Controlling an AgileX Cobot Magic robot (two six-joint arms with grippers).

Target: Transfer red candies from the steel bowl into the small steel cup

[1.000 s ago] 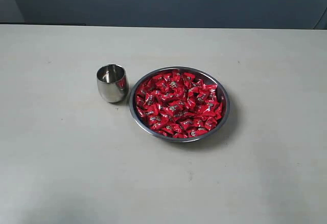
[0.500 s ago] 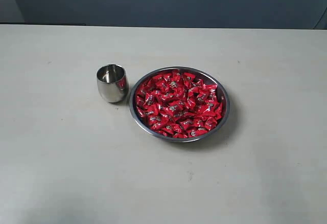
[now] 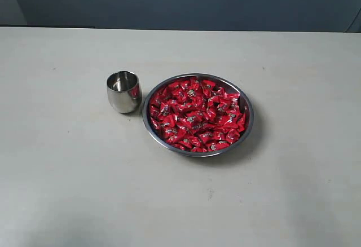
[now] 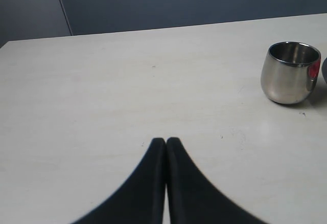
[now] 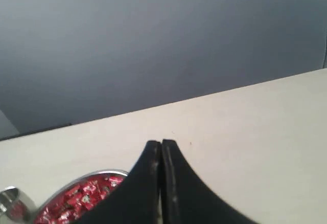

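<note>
The steel bowl (image 3: 246, 129) sits mid-table, heaped with red candies (image 3: 196, 115). Just left of it, nearly touching its rim, stands the small steel cup (image 3: 123, 91), upright, with nothing visible inside it. Neither arm shows in the exterior view. In the left wrist view my left gripper (image 4: 166, 141) is shut with nothing in it, high over bare table, and the cup (image 4: 289, 72) stands off to one side. My right gripper (image 5: 161, 143) is also shut and holds nothing. Beside its black fingers (image 5: 150, 168) I see the bowl's rim (image 5: 102, 173), some candies (image 5: 76, 199) and a sliver of the cup (image 5: 11, 198).
The pale table (image 3: 67, 173) stretches wide around bowl and cup. A dark blue-grey wall (image 3: 186, 1) runs along the table's far edge.
</note>
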